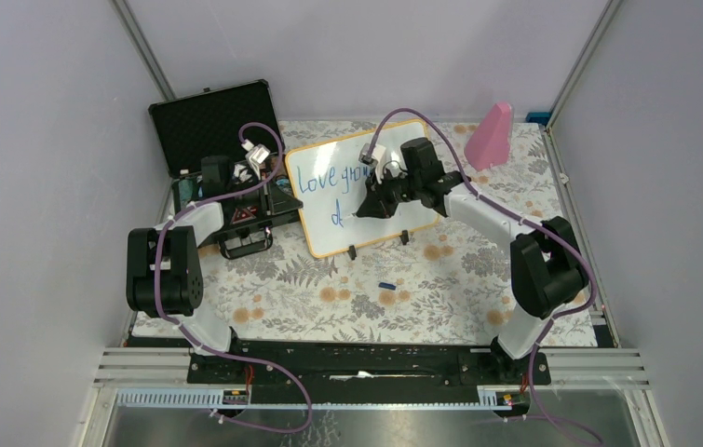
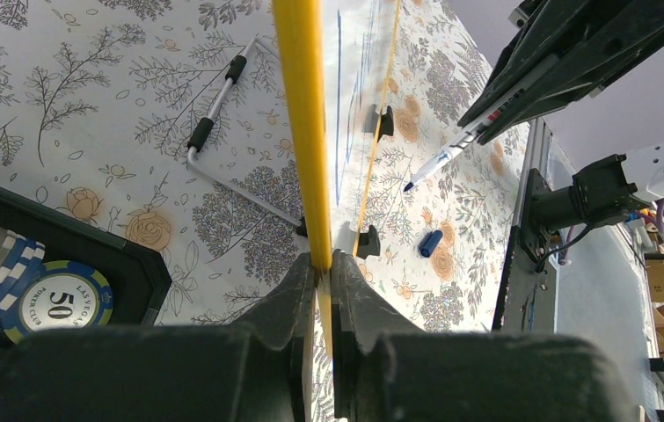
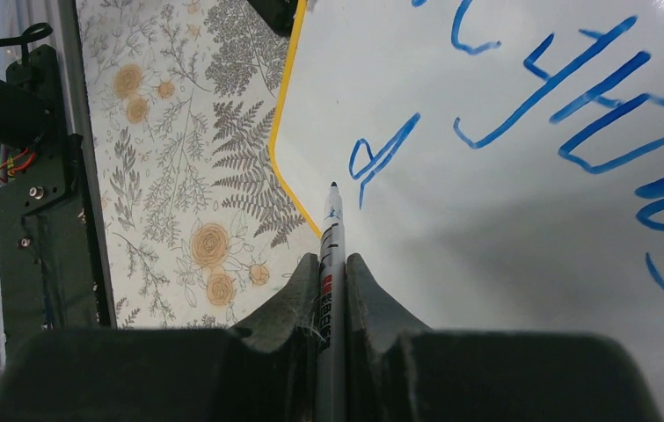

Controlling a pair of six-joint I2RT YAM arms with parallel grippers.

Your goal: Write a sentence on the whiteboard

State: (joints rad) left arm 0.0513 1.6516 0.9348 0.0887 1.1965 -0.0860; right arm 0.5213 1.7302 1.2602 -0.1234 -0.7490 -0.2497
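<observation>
The whiteboard (image 1: 324, 233) is standing tilted on its two black feet toward the back of the floral-covered bench (image 1: 422, 289); it is sitting just beside the open black case (image 1: 208, 116) on its left, with a pink wedge-shaped object (image 1: 490, 137) lying well apart to its right. The left gripper (image 2: 322, 264) is clamping its fingers closed on the board's orange-yellow rim at the left edge. The right gripper (image 3: 332, 264) is pinching a marker (image 3: 332, 229) tightly between its fingers and pointing it at the white face just to the right of a lone blue "d". Whether the tip is touching the surface cannot be told. The sentence (image 1: 315, 179) is showing in blue as "Love" and the start of a second word, partly hidden behind the right arm, with the "d" beginning the lower line. A small blue cap (image 1: 385, 285) is lying on the bench in front of the board; poker chips (image 2: 55, 303) are sitting in the case beside the left gripper.
</observation>
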